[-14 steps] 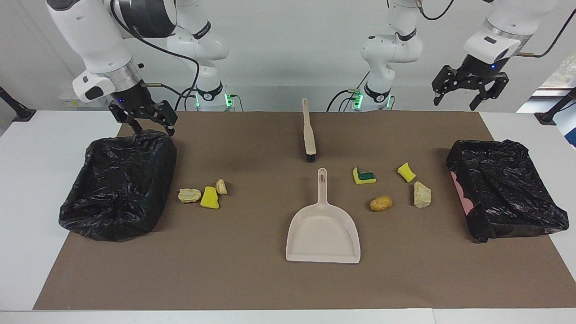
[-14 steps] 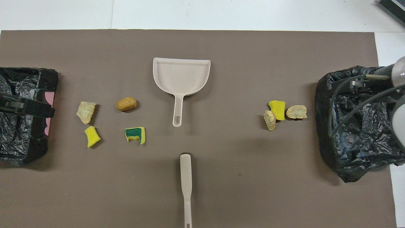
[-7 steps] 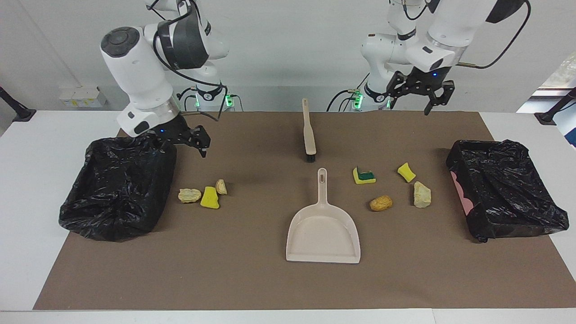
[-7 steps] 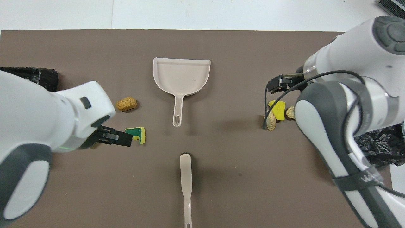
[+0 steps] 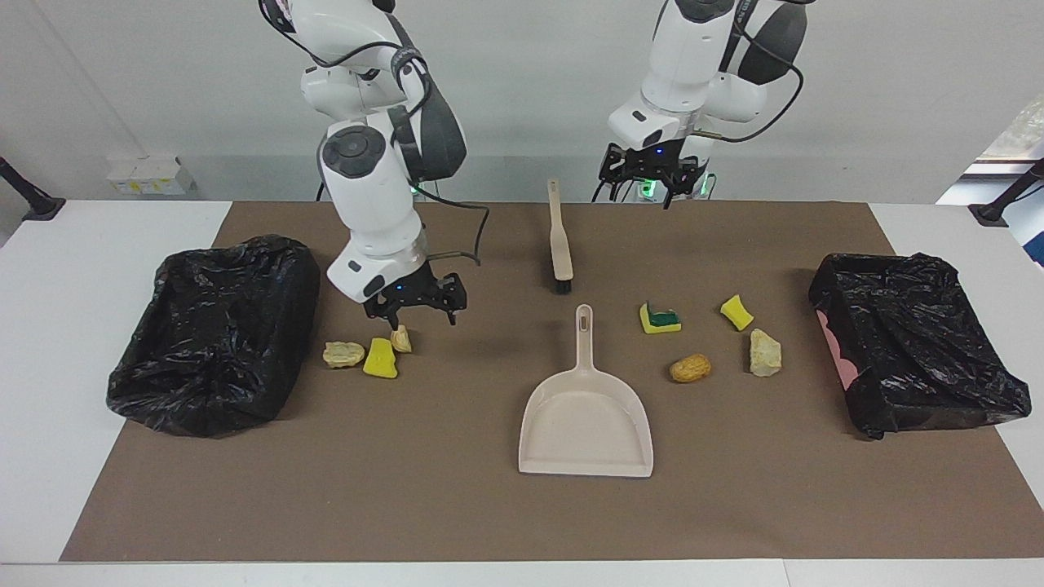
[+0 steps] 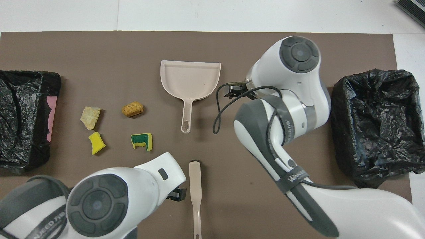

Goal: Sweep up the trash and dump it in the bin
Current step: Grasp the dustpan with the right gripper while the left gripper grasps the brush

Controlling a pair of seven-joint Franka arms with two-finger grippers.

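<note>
Both arms have swung in from the bins toward the tools.
Your right gripper [image 5: 416,300], jaws spread, nears the dustpan; your left gripper [image 5: 650,173], jaws spread, nears the brush [image 5: 559,238].

The right tool [image 5: 416,308] hangs high between the dustpan and three scraps [image 5: 369,352] lying beside the bin [image 5: 214,333] at the right arm's end of the counter. The left tool [image 5: 650,179] hangs beside the brush [image 5: 559,240]; the dustpan [image 5: 586,408] lies farther out, four scraps [image 5: 711,340] between it and the other bin [image 5: 913,352].
</note>
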